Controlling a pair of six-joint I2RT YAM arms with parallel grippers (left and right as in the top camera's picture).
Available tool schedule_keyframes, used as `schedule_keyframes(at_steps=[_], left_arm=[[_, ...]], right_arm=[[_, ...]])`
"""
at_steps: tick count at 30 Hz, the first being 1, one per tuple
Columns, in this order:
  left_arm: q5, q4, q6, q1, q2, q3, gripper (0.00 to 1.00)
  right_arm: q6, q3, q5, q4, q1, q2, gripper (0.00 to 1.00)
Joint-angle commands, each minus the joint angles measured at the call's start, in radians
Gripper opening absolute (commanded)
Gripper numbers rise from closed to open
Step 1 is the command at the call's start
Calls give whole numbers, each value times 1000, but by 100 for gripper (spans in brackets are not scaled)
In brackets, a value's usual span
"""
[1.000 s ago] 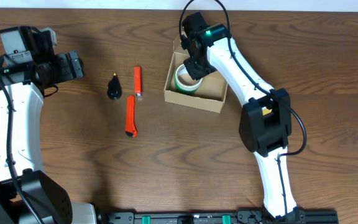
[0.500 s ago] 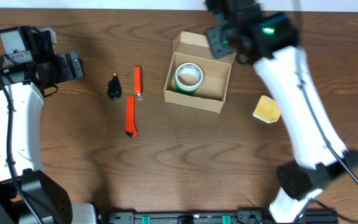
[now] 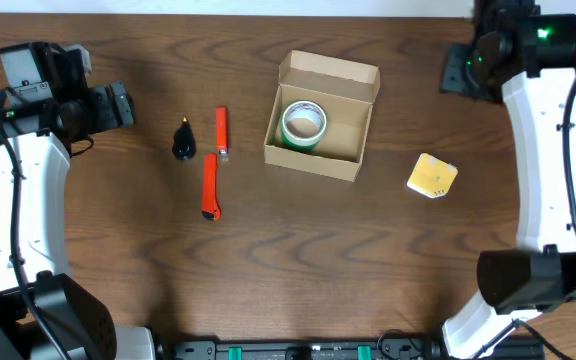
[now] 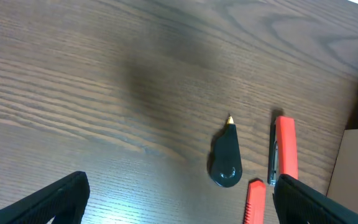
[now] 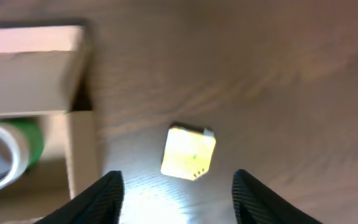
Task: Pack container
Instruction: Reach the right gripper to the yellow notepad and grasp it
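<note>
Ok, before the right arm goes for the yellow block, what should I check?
1. container open and upright: ok.
2. green tape roll inside, at the end nearer the left arm; other end free: ok.
3. yellow block lies beside the container, apart from it: ok.
4. right gripper open, empty: ok.
5. right gripper above the block: not ok in the overhead view, it hangs well off to one side.
6. left gripper open, away from the container: ok.

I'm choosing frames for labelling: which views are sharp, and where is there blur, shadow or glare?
Overhead: sharp, evenly lit; the container reads crisply. Left wrist: sharp, with a soft dark shadow on the table. Right wrist: blurred throughout, the yellow block smeared, glare on the table beside it.
</note>
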Motion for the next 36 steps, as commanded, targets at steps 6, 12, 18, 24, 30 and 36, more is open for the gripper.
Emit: schedule_keyframes(at_steps=[6, 12, 18, 24, 30, 36], left_arm=[[-3, -4, 7, 1, -2, 21, 95], [-3, -4, 7, 1, -2, 21, 95], [-3, -4, 7, 1, -2, 21, 95], [-3, -4, 7, 1, -2, 21, 95], [-3, -4, 7, 1, -2, 21, 95], [-3, -4, 7, 1, -2, 21, 95]], right_arm=[[117, -370, -28, 171, -29, 51, 70], [110, -588, -44, 308, -45, 51, 76], [96, -716, -55, 431, -49, 51, 85], [60, -763, -73, 508, -49, 52, 99], [67, -798, -73, 573, -60, 52, 99], [72, -816, -73, 592, -87, 52, 99]])
